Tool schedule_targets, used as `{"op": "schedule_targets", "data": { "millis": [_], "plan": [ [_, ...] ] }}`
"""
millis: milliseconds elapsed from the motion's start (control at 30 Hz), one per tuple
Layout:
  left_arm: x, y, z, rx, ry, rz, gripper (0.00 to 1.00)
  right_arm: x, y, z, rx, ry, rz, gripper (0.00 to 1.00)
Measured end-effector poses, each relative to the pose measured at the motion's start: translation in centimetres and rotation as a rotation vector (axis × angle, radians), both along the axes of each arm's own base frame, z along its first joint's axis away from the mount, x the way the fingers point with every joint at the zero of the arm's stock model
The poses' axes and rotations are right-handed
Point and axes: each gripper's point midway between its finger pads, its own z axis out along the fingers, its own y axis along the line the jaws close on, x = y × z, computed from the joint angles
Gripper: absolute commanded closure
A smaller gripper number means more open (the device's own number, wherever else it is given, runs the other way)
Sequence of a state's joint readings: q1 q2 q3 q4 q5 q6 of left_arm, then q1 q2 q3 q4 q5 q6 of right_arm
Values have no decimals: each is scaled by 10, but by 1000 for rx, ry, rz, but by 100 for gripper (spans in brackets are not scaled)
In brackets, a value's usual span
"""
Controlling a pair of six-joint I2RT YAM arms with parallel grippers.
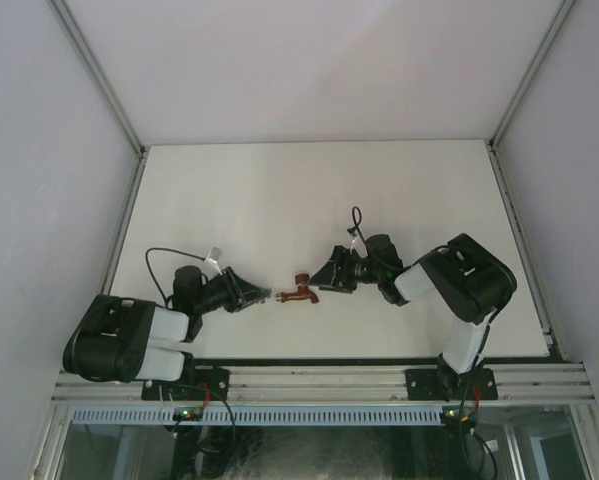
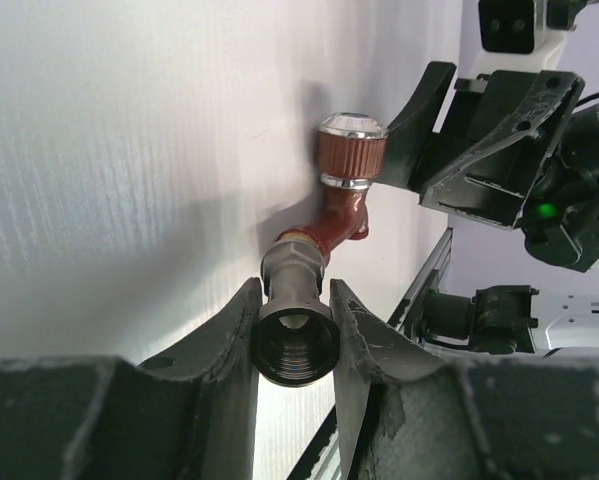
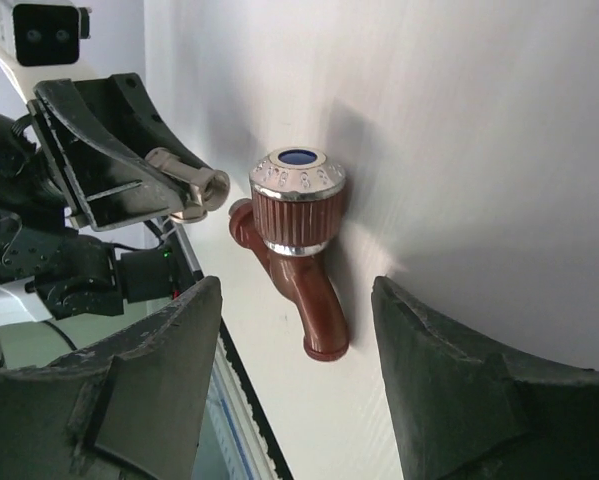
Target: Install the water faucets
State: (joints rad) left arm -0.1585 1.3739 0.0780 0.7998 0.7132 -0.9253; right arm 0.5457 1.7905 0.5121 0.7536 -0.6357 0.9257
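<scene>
Nearest in the top view is the aluminium rail [image 1: 319, 382] at the desk's near edge, with both arm bases bolted to it. The left arm [image 1: 129, 340] lies low over the white desk [image 1: 279, 190] and reaches right, towards the middle.

The left fingers [image 2: 234, 340] are drawn in narrow and clamp the grey fitting [image 2: 294, 285] from both sides. Its open, threaded end faces the left wrist camera. The fitting is just short of one end of the water faucet [image 1: 301, 290], a dark red-brown tap body that bends away from it and carries a ribbed knob [image 2: 351, 150] with a silver rim and a blue cap.

In the top view the faucet is near the middle of the desk, towards its near edge, directly between the two sets of fingers. It lies on the desk and throws a shadow on it.

The right fingers [image 3: 169, 370] stand apart, one on each side of the tap body's spout end, with a clear gap to it on both sides, so they hold nothing. The knob is just beyond their tips. Behind them the right arm [image 1: 459, 285] folds back towards its base at the right end of the rail.
</scene>
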Motion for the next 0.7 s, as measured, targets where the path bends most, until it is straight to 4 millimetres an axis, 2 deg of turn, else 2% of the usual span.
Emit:
{"op": "schedule_targets", "data": {
  "millis": [267, 400, 700],
  "plan": [
    [-9, -5, -8, 21, 40, -34, 100, -9, 24, -2, 40, 0, 79, 40],
    [-8, -10, -8, 21, 35, -53, 100, -13, 35, -2, 57, 9, 92, 41],
    [-2, -14, -14, -11, 52, -41, 100, -3, 43, -3, 83, 22, 14, 49]
  ]
}}
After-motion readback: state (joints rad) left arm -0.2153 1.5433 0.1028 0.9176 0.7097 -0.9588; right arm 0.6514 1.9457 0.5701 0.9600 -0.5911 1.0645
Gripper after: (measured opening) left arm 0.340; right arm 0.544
